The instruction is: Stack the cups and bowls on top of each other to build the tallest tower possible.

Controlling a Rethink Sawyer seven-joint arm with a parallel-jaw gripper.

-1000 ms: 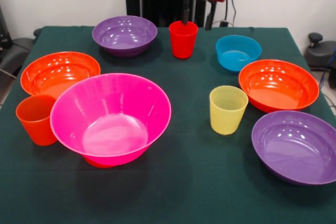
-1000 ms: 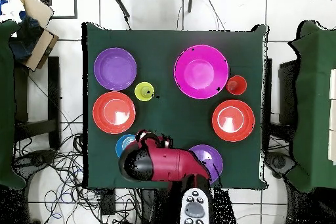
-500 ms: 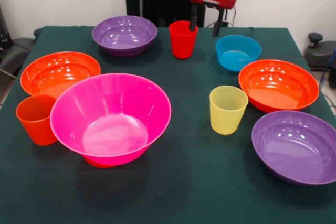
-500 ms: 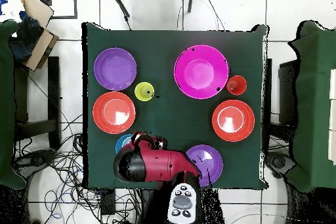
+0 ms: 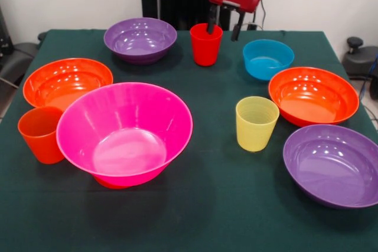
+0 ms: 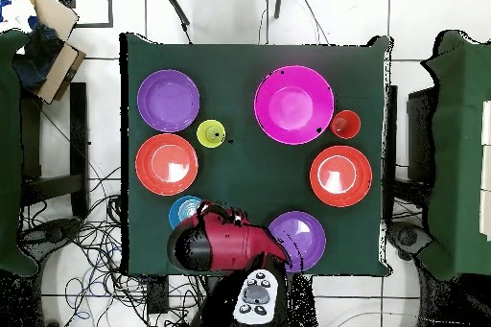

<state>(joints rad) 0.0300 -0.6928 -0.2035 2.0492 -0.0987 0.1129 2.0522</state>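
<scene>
While little is yet stacked, the red arm's end effector [image 5: 223,22] hangs with its two dark fingers apart at the far edge of the green-clothed surface [image 5: 207,205], one finger [image 5: 211,20] at the rim of the red cup [image 5: 205,44] and the other toward the small blue bowl [image 5: 268,59]. A big pink bowl [image 5: 124,132] stands upright near the front, with an orange cup [image 5: 40,134] just beside it and something orange showing under its base. One purple bowl [image 5: 140,39] sits at the back beside the red cup, another [image 5: 334,164] at the front right. Two wide orange bowls [image 5: 67,81] [image 5: 313,95] lie on opposite sides, and a yellow cup [image 5: 256,123] stands between the pink bowl and the right-hand orange one. From overhead, the arm's red body [image 6: 225,244] covers the red cup.
</scene>
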